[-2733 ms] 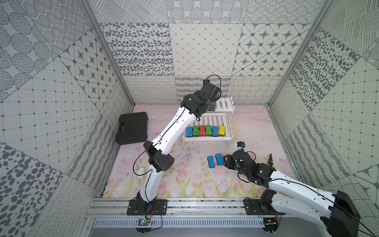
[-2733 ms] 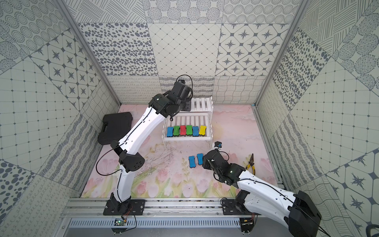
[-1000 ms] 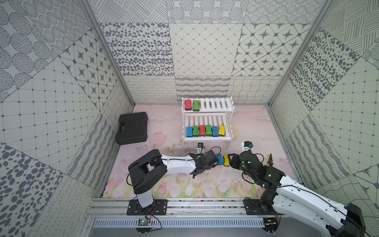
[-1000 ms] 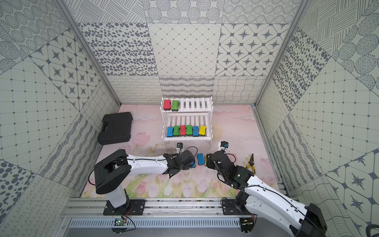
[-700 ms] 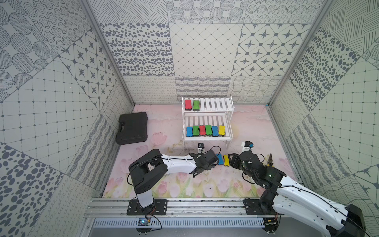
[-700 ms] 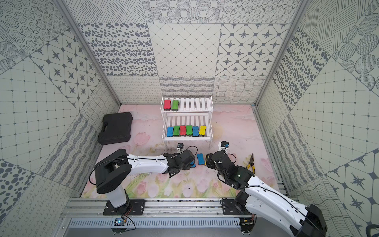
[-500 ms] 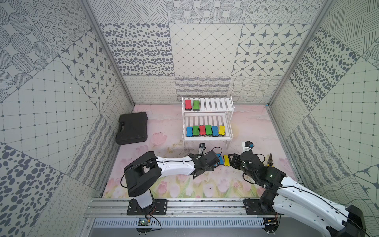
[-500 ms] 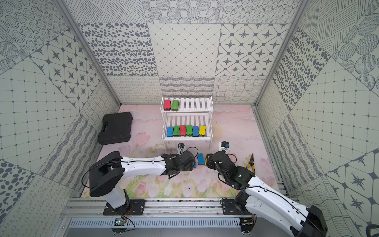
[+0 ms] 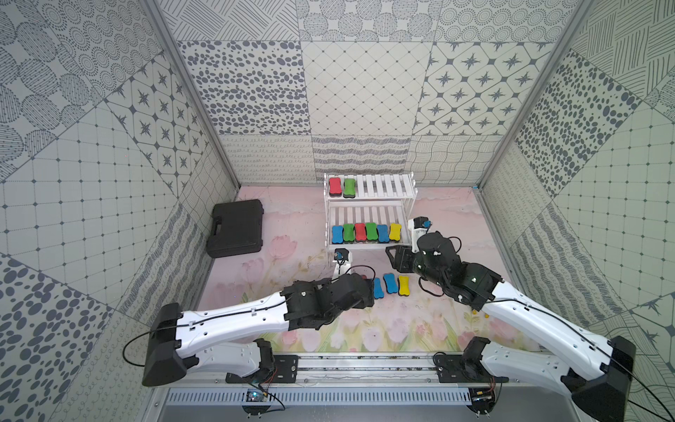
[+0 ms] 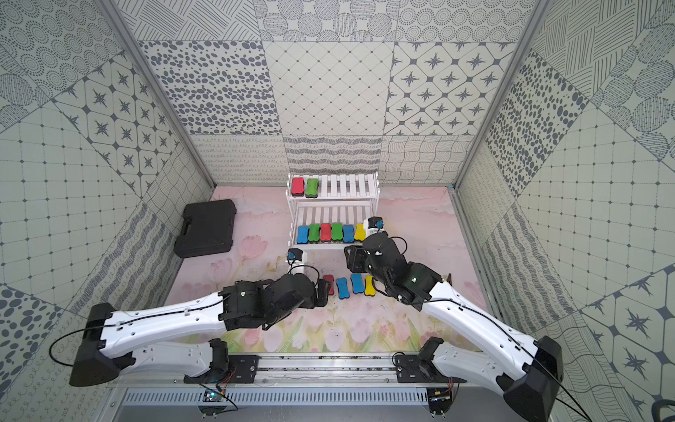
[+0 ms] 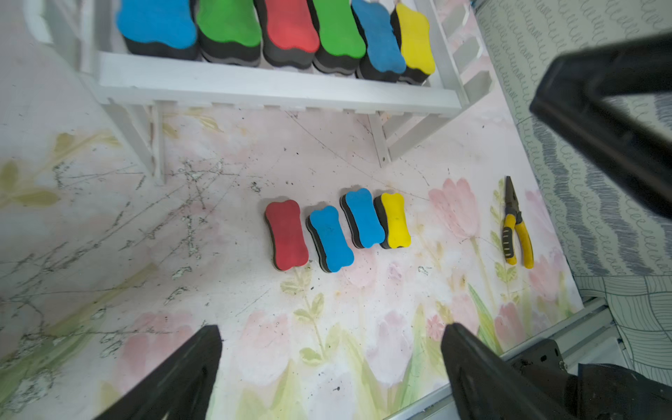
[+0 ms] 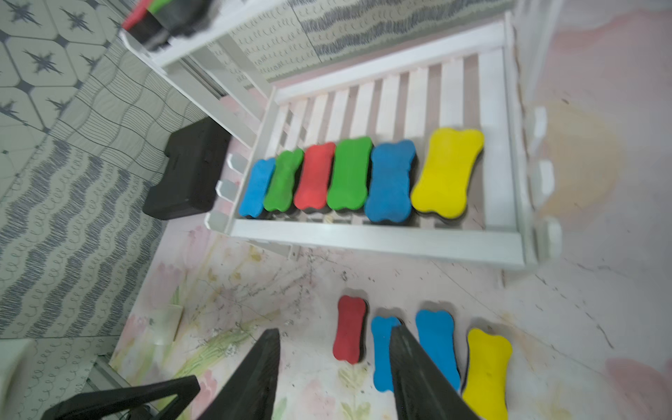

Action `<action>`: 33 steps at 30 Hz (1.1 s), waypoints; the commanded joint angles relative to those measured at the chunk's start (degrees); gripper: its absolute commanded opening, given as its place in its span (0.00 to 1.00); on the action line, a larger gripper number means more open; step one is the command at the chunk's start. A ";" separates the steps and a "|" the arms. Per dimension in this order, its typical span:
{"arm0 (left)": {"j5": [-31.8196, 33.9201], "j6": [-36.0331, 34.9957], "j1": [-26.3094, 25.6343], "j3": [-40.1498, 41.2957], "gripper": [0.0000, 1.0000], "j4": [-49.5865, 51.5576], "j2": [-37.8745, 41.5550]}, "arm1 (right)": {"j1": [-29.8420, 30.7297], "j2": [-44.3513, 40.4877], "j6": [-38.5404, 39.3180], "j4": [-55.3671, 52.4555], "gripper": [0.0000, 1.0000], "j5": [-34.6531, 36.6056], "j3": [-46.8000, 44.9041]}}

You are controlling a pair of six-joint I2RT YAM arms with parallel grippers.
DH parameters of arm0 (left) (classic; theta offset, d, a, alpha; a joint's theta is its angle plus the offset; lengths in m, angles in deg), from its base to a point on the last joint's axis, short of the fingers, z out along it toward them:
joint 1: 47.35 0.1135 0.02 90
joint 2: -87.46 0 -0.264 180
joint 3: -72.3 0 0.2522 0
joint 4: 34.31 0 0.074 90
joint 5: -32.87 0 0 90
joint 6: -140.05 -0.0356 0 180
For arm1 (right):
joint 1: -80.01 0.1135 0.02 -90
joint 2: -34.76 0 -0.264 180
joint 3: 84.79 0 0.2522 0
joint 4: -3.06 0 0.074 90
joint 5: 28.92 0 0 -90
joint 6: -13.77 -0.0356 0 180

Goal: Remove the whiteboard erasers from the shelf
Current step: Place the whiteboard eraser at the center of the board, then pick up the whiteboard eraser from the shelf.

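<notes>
Bone-shaped erasers, coloured tops, dark felt bases

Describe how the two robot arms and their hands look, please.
The left arm and right arm have smooth white shells with black joints and bases. A thin black cable runs along each shell. The left hand and right hand have black, tapered fingers.

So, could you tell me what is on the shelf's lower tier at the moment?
Six whiteboard erasers stand side by side along the lower tier's front: blue, green, red, green, blue, yellow. Bare slats show behind them; the slats directly beneath the erasers are covered.
</notes>
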 commanded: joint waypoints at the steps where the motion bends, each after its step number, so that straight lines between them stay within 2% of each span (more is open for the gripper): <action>1: 6.57 0.61 2.22 2.78 1.00 13.92 6.09 | -1.76 6.39 6.44 2.68 0.52 -2.30 8.61; 5: 3.54 3.58 6.29 8.37 1.00 14.98 12.26 | -4.62 16.25 8.58 3.37 0.51 -5.91 20.46; 13: 6.68 5.89 6.77 11.74 0.99 20.94 22.50 | -7.48 31.11 10.61 3.30 0.51 -7.62 36.85; 24: 7.83 6.55 6.77 11.09 1.00 23.66 23.18 | -7.42 40.70 12.65 -1.99 0.52 -7.21 50.31; 33: 8.18 6.36 6.86 10.97 1.00 24.05 23.07 | -6.14 44.40 16.46 -7.31 0.54 -3.16 56.22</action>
